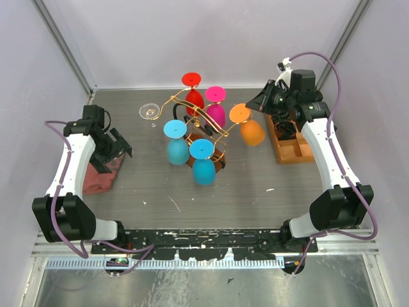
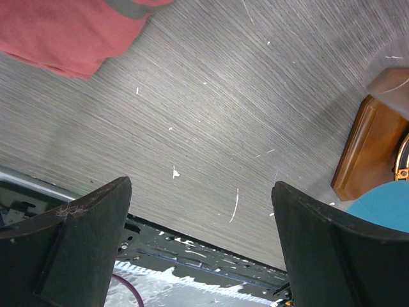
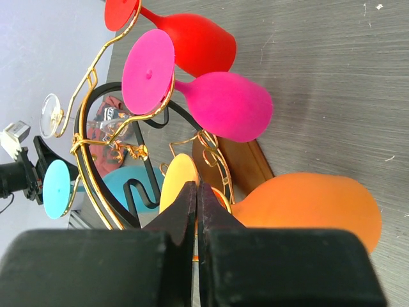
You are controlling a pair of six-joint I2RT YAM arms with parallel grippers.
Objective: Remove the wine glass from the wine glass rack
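top external view is showing the grey desk [image 1: 255, 182] filling the middle of the frame, with both arms reaching up from its bottom edge. the wine glass rack [image 1: 206, 120] is standing at the upper centre of the frame, its gold scroll arms spreading out over a brown wooden base. coloured glasses are hanging upside down from it: a red glass [image 1: 193, 97] and a magenta glass [image 1: 216, 114] at the top, two blue glasses [image 1: 177, 150] at the lower left, and the orange wine glass [image 1: 252, 132] on the right side of the rack, its bowl pointing toward the lower right. an orange compartment tray [image 1: 291, 150] is sitting at the right of the frame, partly under the right arm. a red cloth [image 1: 99, 176] is lying at the left, below the left arm. a small clear glass [image 1: 149, 111] is showing at the tip of the rack's left scroll.

the right tool [image 3: 197, 187] is sitting at the upper right of the top view, just beside the orange glass's foot. in the right wrist view its fingers are pressing together with only a thin slit between them, right in front of that foot. i cannot tell whether the stem is caught there. the left tool [image 2: 201, 185] is hanging over bare desk with its fingers spread wide, holding nothing.
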